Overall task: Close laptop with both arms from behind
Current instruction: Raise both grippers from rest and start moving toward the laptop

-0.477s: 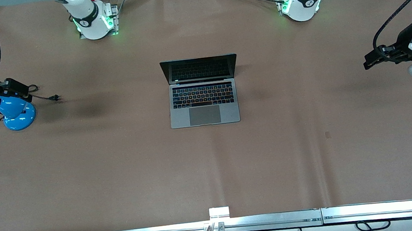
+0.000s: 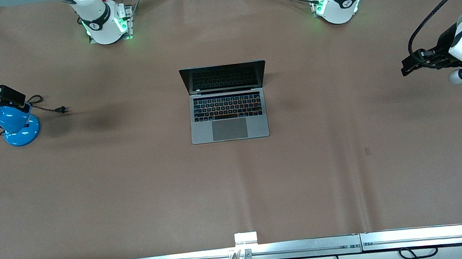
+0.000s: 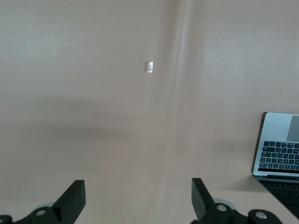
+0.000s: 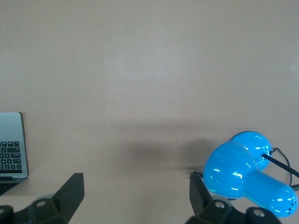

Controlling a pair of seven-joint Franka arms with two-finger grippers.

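The laptop (image 2: 228, 117) lies open in the middle of the brown table, its dark screen upright and its keyboard toward the front camera. My left gripper (image 2: 409, 66) hangs open and empty above the table at the left arm's end, well apart from the laptop. In the left wrist view the gripper (image 3: 138, 198) has its fingers (image 3: 74, 198) wide apart, with a corner of the laptop (image 3: 280, 154) at the edge. My right gripper (image 2: 10, 96) hangs open and empty at the right arm's end, over a blue lamp. In the right wrist view the gripper (image 4: 135, 190) is spread, with the laptop's corner (image 4: 11, 140) visible.
A blue desk lamp (image 2: 20, 126) stands at the right arm's end, its cord and plug (image 2: 61, 108) lying toward the laptop; it also shows in the right wrist view (image 4: 247, 179). A small silver bracket (image 2: 245, 238) sits at the table's front edge rail.
My right gripper has drawn a little toward the table's end, away from the laptop. My left gripper has shifted slightly toward the laptop. The laptop has not moved.
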